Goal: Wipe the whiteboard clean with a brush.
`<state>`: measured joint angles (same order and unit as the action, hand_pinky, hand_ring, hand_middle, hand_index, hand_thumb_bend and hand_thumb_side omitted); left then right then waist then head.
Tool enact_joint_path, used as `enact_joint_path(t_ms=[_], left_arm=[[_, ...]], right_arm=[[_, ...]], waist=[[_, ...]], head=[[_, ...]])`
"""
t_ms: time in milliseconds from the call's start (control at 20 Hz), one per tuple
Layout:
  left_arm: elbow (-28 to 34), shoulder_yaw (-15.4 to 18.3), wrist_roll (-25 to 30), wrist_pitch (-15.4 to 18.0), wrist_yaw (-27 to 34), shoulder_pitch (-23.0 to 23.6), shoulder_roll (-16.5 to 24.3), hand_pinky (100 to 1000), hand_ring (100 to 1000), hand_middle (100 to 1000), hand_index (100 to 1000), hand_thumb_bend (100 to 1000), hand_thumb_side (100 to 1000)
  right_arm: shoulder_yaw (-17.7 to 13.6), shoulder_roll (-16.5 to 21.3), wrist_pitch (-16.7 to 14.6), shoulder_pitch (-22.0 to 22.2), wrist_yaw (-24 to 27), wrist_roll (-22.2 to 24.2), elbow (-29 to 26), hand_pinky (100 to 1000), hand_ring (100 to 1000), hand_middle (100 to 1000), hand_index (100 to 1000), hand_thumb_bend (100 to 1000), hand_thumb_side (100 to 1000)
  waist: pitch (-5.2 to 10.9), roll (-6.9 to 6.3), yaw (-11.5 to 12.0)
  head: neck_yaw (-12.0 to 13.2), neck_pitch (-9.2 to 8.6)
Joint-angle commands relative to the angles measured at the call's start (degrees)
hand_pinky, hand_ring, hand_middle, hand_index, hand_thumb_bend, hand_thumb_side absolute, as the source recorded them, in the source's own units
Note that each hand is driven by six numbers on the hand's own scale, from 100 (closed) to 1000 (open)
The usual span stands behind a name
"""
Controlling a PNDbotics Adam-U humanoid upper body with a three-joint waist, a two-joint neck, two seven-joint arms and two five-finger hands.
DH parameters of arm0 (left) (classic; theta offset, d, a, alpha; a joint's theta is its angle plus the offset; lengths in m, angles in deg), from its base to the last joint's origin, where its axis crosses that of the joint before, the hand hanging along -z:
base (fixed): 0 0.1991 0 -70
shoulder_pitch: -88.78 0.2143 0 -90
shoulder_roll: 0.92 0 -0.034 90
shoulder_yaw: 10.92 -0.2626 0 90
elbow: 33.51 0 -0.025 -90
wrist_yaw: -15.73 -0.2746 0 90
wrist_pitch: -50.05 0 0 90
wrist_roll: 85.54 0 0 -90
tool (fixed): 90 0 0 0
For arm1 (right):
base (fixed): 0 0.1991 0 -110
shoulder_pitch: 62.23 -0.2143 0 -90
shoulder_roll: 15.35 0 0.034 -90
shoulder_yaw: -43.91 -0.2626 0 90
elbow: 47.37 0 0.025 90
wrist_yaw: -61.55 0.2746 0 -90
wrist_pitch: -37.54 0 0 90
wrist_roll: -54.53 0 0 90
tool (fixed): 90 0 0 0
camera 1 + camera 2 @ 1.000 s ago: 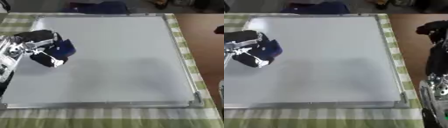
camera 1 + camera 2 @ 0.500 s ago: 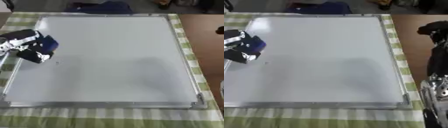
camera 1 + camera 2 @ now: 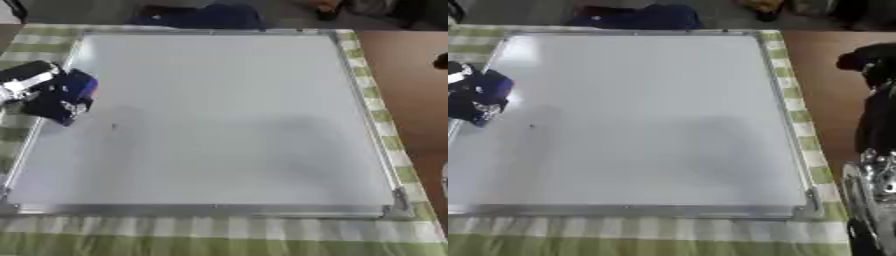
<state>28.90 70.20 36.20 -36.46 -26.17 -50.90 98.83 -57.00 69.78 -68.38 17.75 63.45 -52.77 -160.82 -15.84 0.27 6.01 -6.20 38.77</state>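
Your left hand (image 3: 35, 82) comes in from the left edge, its fingers curled around a dark blue brush (image 3: 68, 95) held above the left side of the whiteboard (image 3: 227, 115). A tiny dark mark (image 3: 113, 127) sits on the board just right of the brush. The board lies flat on a green checked tablecloth (image 3: 219, 237). Your right hand (image 3: 874, 180) shows at the right edge, off the board; you cannot tell whether its fingers are curled.
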Motion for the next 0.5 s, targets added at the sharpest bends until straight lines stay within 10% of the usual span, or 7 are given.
enact_joint_path(t_ms=[50,500], left_arm=[[-0.25,0.59,0.04,-0.29,-0.47,-0.84,1.06,374,551,351,100,100,443],[-2.19,-0.41,0.96,0.7,-2.82,-0.78,0.2,382,551,342,100,100,455]], right_arm=[[-0.39,1.2,-0.12,-0.17,-0.2,-0.08,-1.14,569,554,414,536,100,896],[-0.35,0.99,-0.06,-0.16,-0.33,-0.05,-1.14,571,554,413,536,100,896]], waist=[[1.14,0.02,-0.12],[0.99,0.1,-0.28]], head=[[0.12,-0.58],[0.2,-0.72]])
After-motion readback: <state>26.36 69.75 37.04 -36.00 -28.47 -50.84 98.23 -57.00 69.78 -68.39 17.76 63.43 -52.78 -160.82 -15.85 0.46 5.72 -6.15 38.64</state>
